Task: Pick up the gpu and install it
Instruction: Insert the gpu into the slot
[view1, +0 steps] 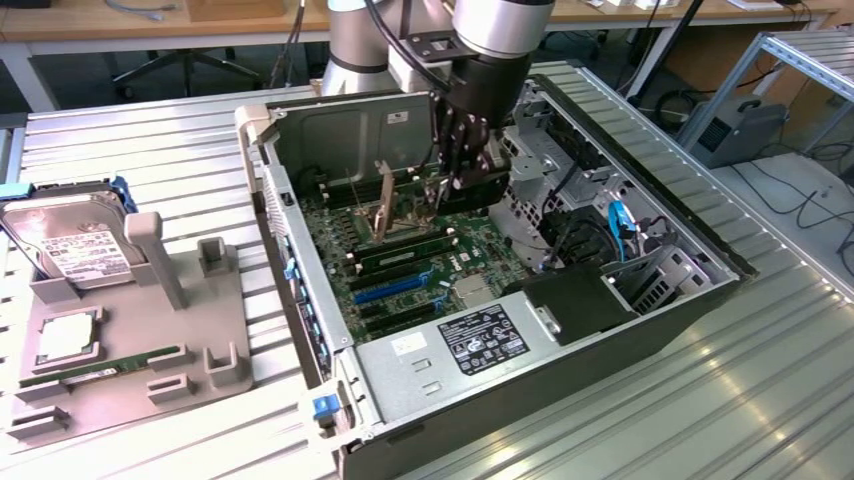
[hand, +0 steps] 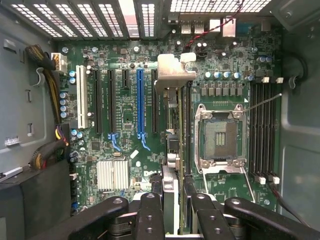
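My gripper (view1: 458, 180) reaches down into the open computer case (view1: 287, 230), above the motherboard (view1: 400, 265). In the wrist view the gripper (hand: 172, 182) is shut on the gpu (hand: 173, 102). The card shows edge-on and runs away from the fingers (hand: 150, 202) to its pale bracket end (hand: 172, 72). It hangs over the motherboard (hand: 125, 115) between the blue slot (hand: 140, 100) and the empty CPU socket (hand: 220, 135), beside a black slot (hand: 155, 102). I cannot tell whether its edge touches a slot.
A grey fixture tray (view1: 174, 385) at the exterior view's left holds a hard drive (view1: 80, 250), a CPU (view1: 67, 340) and a RAM stick (view1: 134, 358). Inside the case are the power supply (view1: 481, 335), drive cage and blue cables (view1: 617, 225), a heatsink (hand: 114, 175) and cable bundles (hand: 50, 60).
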